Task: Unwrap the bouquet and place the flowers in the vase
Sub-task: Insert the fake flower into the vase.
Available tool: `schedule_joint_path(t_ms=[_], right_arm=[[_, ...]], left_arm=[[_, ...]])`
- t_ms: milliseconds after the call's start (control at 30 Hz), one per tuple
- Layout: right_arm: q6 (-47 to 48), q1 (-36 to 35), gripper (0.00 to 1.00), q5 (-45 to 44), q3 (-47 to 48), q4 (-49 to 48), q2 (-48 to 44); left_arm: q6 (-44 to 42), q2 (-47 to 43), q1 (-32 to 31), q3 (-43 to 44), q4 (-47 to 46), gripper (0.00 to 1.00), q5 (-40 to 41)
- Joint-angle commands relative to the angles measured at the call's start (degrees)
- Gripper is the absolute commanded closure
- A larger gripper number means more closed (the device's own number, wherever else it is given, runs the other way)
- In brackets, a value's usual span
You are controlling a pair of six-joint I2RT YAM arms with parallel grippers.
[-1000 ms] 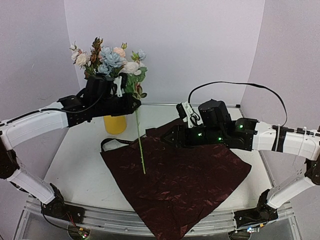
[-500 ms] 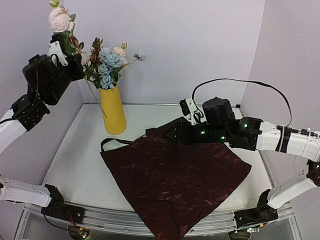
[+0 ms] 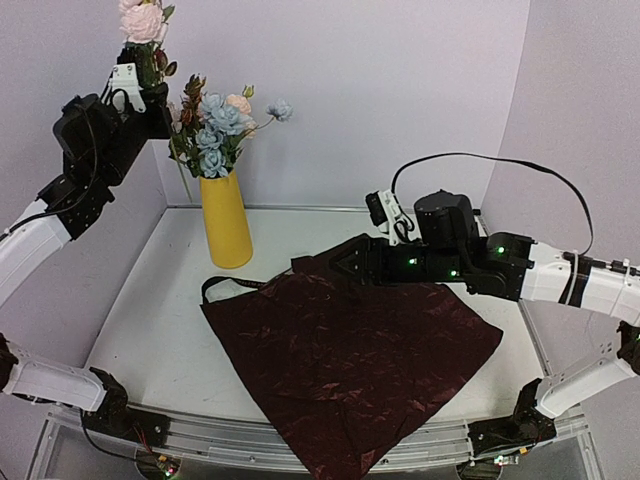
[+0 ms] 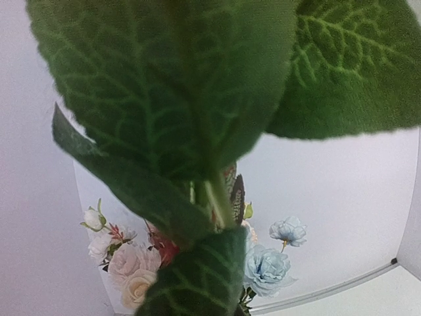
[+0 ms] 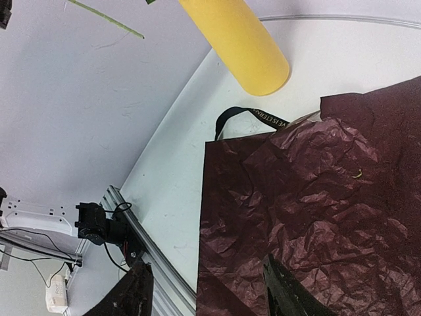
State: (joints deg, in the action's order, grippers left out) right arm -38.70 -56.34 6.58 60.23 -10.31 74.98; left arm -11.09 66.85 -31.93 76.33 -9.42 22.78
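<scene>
The left gripper (image 3: 148, 88), squeezing a pink flower (image 3: 142, 20), just lifted it, so the vase (image 3: 225, 225) waits below its jaws; the right gripper (image 3: 348, 268) gapes empty.

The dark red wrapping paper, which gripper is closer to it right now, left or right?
Right. The right gripper hovers open, low over the wrapping paper's far edge. The left gripper sits high at far left, above the vase, shut on a pink rose.

From above and behind the arm bases, my top camera takes in the whole table (image 3: 150, 320). The left wrist view, crowded by leaves (image 4: 164, 85) right at its lens, shares the flowers (image 4: 266, 266) with it. The right wrist, low and close, shares the paper (image 5: 316, 197) and vase (image 5: 240, 43).
</scene>
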Motion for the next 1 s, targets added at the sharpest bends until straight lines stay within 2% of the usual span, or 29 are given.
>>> schedule_joint_path(t_ms=[0,333,667,967], right_arm=[[0.58,-0.01,0.42,-1.31,-0.48,-1.06,-3.41],[2.33,-0.07,0.42,-3.81,-0.59,-0.93,-5.05],[5.71,-0.08,0.42,-5.95,3.54,-0.45,-2.76],[5.85,0.01,0.42,-8.47,2.64,0.11,-3.26]], left_arm=[[-1.99,2.54,1.94,3.22,-5.57,1.0,-3.75],[-1.0,7.96,5.5,4.63,-14.05,1.0,-3.77],[1.45,13.35,7.3,8.42,-16.87,1.0,-5.28],[2.38,14.54,7.59,9.11,-17.69,1.0,-5.47]])
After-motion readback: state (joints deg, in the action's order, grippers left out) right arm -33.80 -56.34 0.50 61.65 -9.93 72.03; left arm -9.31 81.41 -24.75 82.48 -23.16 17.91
